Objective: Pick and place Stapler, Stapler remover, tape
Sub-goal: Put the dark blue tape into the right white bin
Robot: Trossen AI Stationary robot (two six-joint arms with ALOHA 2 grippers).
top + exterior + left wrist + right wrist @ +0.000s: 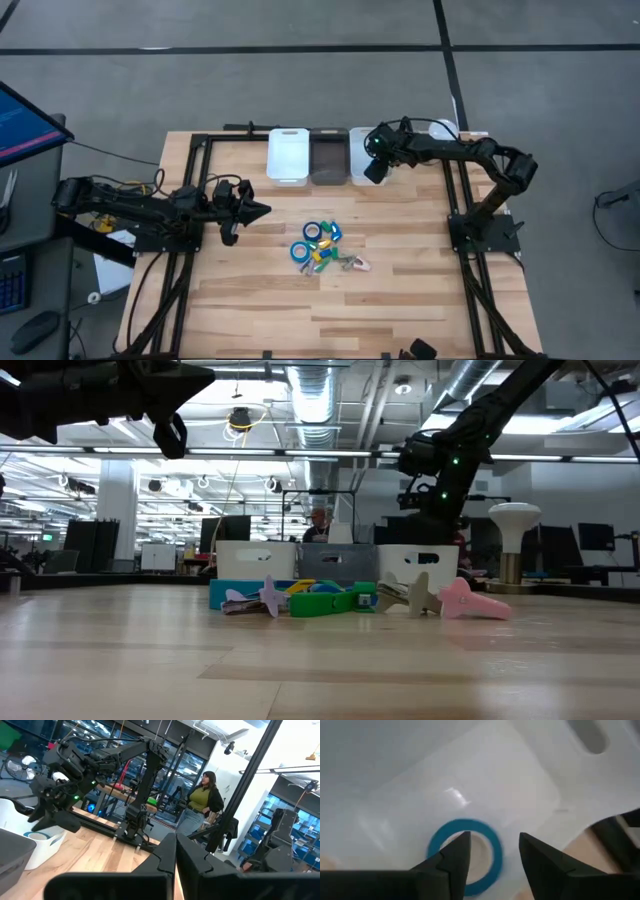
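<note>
One blue tape roll lies flat on the floor of the right white bin. My right gripper hangs over it, tipped down and open, its fingers apart and clear of the roll. Two more blue tape rolls lie in a pile mid-table with a green stapler and a pink staple remover. My left gripper waits shut to the left of the pile, holding nothing.
A dark bin and another white bin stand in a row at the far edge, beside the right bin. Small green, yellow and blue pieces are mixed into the pile. A person stands beyond the table.
</note>
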